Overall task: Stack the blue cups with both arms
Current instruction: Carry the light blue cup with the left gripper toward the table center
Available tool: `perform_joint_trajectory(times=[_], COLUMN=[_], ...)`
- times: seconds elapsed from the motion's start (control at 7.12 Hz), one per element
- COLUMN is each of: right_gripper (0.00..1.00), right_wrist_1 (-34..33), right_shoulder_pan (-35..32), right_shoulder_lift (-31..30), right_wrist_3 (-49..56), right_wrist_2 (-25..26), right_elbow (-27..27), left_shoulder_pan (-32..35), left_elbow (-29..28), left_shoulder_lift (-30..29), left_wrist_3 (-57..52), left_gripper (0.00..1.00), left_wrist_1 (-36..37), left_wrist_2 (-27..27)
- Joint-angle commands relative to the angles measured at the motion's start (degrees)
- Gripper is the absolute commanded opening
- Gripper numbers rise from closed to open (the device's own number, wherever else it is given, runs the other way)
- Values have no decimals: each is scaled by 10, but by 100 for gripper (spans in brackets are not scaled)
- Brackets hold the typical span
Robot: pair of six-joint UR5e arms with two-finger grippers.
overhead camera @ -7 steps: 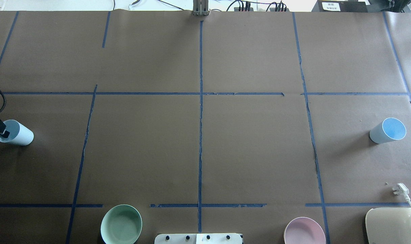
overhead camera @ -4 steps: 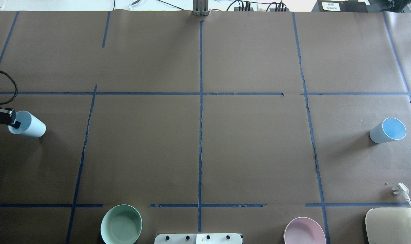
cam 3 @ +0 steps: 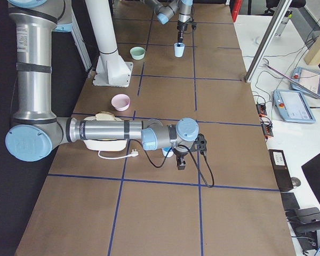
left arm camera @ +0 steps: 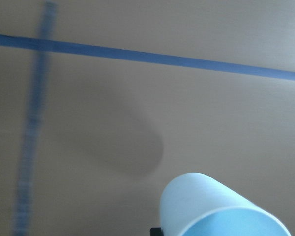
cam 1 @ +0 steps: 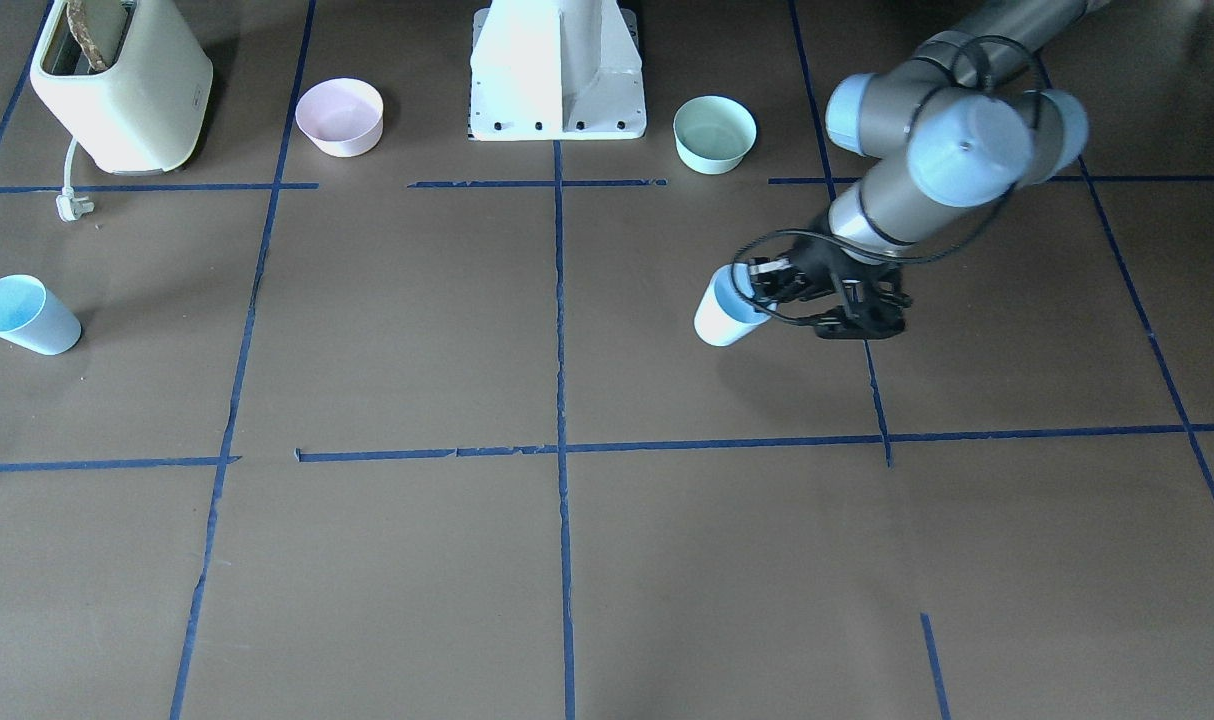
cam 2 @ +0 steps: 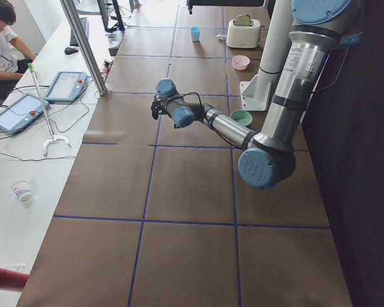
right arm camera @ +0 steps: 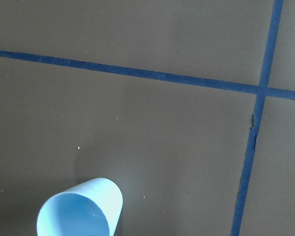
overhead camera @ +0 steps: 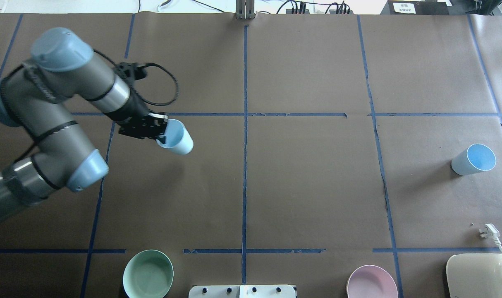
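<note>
Right, we're in the carry: the left gripper (overhead camera: 160, 135) has the first blue cup (overhead camera: 178, 142) and holds it over the left half of the bench (overhead camera: 300, 186), short of the centre line. The wrist view shows the cup's shadow lying apart from it, so I judge it to be up off the surface. The fingers (overhead camera: 162, 139) are closed on the rim. One seems to sit just inside the mouth and the other outside the wall, so the whole body of the cup hangs off to the side of the fingers, mouth up and roughly upright.

Over on the far right stands the second blue cup (overhead camera: 473, 159), open end up, well apart from the first. The right gripper (cam 3: 181, 161) shows only in the two side views, just beside a cup by the toaster (cam 3: 104, 140). Whether it is open or closed, I cannot tell.

Nothing is stacked yet, so this is the early half of the job. Next, I'd say, the two cups have to meet near the middle. One should stand steady with its mouth open to the top, and the other should line up base-first directly above it before it goes down. That thin rim pinch could let the cup swing, so slow and level is the call.
</note>
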State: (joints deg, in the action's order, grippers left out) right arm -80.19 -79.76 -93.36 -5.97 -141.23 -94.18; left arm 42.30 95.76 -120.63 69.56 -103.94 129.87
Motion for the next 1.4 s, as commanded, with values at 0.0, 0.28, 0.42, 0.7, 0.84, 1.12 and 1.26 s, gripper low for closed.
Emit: perform_joint_trajectory(times=[0.0,0.28,0.42,0.7,0.84,1.12,1.26], right_gripper=[100,100,100,100,100,100,100], right_wrist_1=[24,24,24,25,24,24,25], right_shoulder_pan=[14,14,14,14,14,16,21], right_shoulder_lift=[-1,-1,-1,-1,-1,-1,-1], right_wrist_3=[-40,-41,-41,-41,-41,-41,-43], right_wrist_2=[2,1,1,1,0,1,1], right_elbow=[0,-1,-1,-1,-1,-1,-1], left_shoulder_pan=[-59,-65,-69,-73,-78,-79,-82], left_elbow=[-62,-161,-168,-180,-184,-197,-197], left_shoulder_lift=[-120,-188,-189,-196,-197,-201,-201], left_wrist_3=[15,11,10,10,11,11,13], left_gripper=[0,0,0,0,0,9,37], left_wrist_1=[71,66,64,63,56,39,37], left_wrist_2=[-86,-118,-118,-118,-118,-119,-119])
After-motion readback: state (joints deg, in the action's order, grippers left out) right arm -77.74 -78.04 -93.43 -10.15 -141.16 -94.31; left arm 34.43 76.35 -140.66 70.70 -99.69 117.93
